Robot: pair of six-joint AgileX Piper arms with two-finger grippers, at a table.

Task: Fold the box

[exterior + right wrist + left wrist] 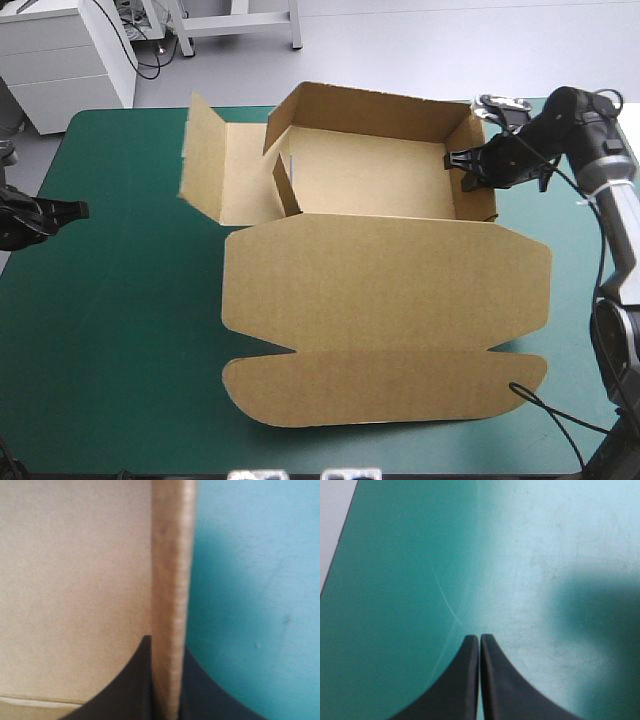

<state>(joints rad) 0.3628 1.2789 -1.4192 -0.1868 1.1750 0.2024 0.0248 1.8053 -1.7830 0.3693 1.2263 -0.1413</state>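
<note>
We are pinching the right wall (170,580) of the box (385,290), seemingly stiff, light board best held by its top edge, in the right gripper (458,160), with the left gripper (479,639) resting closed and empty.

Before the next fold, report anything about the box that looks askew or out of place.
On the box, the left end stands out: its flap splays outward over the teal-green cover and a small inner tab leans loose, untucked. The right wall stands upright, pinched by the right end effector.
</note>
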